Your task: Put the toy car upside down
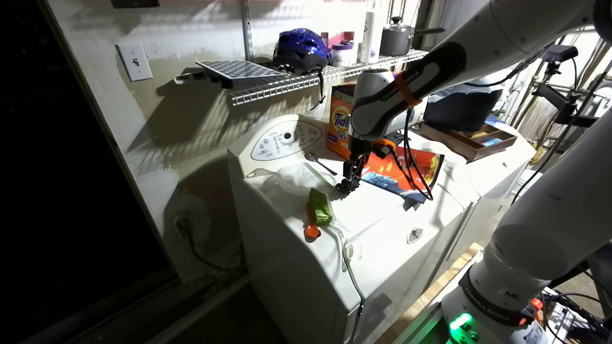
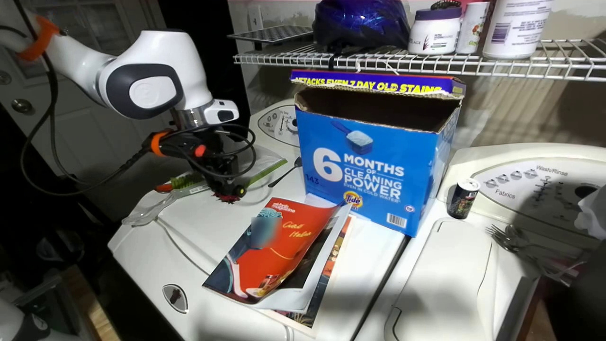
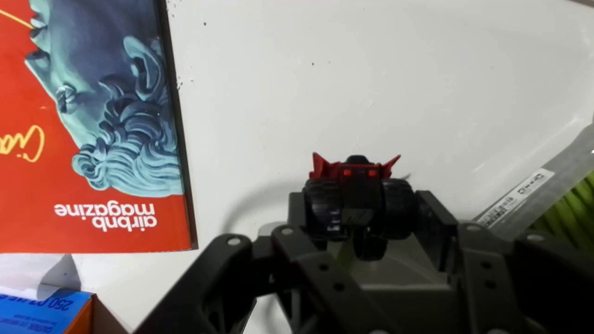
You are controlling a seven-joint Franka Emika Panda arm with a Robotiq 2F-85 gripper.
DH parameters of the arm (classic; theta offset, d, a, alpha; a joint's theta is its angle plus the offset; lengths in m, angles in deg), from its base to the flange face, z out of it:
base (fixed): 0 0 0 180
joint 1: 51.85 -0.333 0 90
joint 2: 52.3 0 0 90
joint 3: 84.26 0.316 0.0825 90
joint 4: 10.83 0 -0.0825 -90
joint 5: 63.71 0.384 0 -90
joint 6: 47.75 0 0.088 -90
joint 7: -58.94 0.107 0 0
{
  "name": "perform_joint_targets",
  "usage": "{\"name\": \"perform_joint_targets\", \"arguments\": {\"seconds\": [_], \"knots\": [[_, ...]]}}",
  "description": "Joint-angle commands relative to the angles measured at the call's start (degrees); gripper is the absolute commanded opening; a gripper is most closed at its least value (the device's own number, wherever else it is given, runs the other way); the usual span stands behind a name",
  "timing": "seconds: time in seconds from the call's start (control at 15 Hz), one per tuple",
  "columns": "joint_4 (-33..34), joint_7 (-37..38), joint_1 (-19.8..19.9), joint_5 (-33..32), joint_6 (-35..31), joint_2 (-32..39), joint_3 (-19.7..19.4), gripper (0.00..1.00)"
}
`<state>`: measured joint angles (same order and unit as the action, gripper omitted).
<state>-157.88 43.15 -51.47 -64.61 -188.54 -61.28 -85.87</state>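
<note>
Pinching the toy car [image 3: 359, 199] with the gripper [image 3: 365, 215] a little over half open, and with fingers [image 3: 438, 229] against the black tyres [image 3: 399, 208] on both sides; low of centre in the wrist frame, at the fingertips in both exterior views. Touching the white tabletop [image 3: 417, 93] or hanging just above: not clear from these angles. Hard to judge, too, whether turned over yet.

Probably light, with hard plastic in the body and perhaps a little rubbery give in the tyres. Best held squarely across the tyres and turned slowly, given the chance of a roll or twist between the fingers. Better to keep the pointed red fins [image 3: 319, 165] out of the pinch, as likely the fragile part.

Smooth, shiny and enamel-like underneath, across most of the wrist frame. At upper left, a flat, glossy magazine [image 3: 111, 139]; at the right edge, a brush [image 3: 573, 215] with coarse green bristles, clear plastic [image 3: 571, 162] and a barcode label [image 3: 516, 196] alongside. Near the centre of an exterior view, a limp translucent bag [image 1: 299, 179], a slim metal spoon [image 1: 315, 160] and a round-bowled orange scoop [image 1: 312, 231]. Farther out, a stiff cardboard box [image 2: 374, 161], blue-faced and square-cornered, gaping at the top.
</note>
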Motion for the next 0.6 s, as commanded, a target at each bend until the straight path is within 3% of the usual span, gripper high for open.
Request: {"name": "perform_joint_targets", "arguments": {"seconds": [0.0,0.27,0.33,0.4,0.53], "knots": [[-4.29,-2.47,-0.5,0.17,-2.78,-2.27,-0.55,0.34],[-5.69,-2.96,-0.05,-0.57,-1.16,-2.4,-0.86,0.34],[-5.86,-3.09,-0.04,-0.44,-0.67,-2.33,-0.97,0.71],[-6.01,-2.62,0.13,-0.95,-0.79,-2.39,-0.99,0.86],[-6.18,-1.93,0.37,-1.4,-0.88,-3.19,-1.08,0.98]]}}
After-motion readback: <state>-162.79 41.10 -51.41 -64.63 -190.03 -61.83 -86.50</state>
